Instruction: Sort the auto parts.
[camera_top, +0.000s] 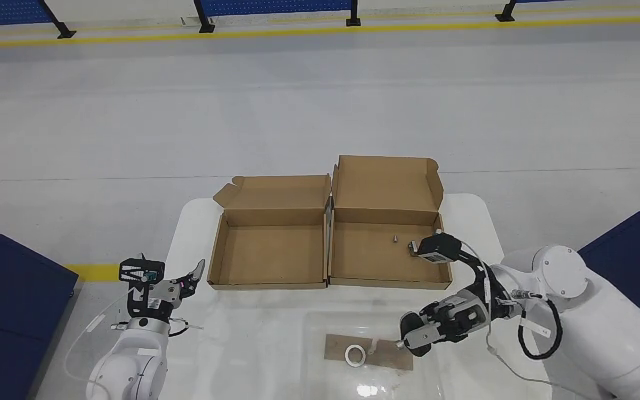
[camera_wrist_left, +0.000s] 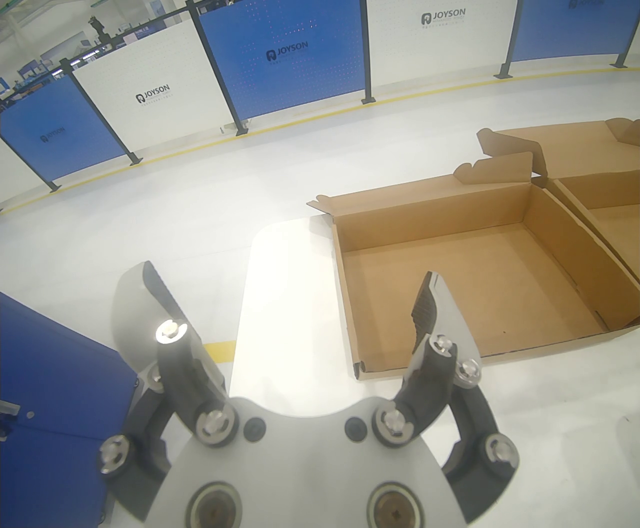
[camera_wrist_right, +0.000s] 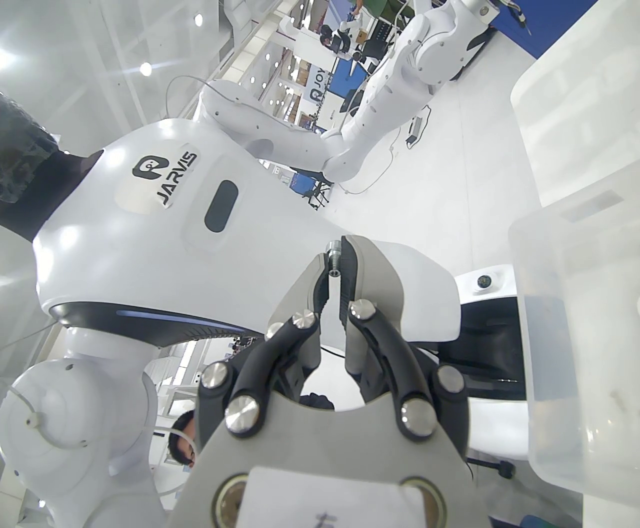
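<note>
Right gripper (camera_wrist_right: 334, 254), with ridged black pads (camera_wrist_right: 347, 280), was clenched on a small silver bolt (camera_wrist_right: 333, 246) over the clear plastic tub (camera_wrist_right: 565, 235) at five o'clock. Left gripper (camera_wrist_left: 287, 274) hung released at eight o'clock, beside the left cardboard box (camera_top: 270, 255); a small part (camera_top: 396, 239) lay in the right box (camera_top: 365, 258).

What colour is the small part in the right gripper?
Silver metal part, best in the right wrist view.
</note>
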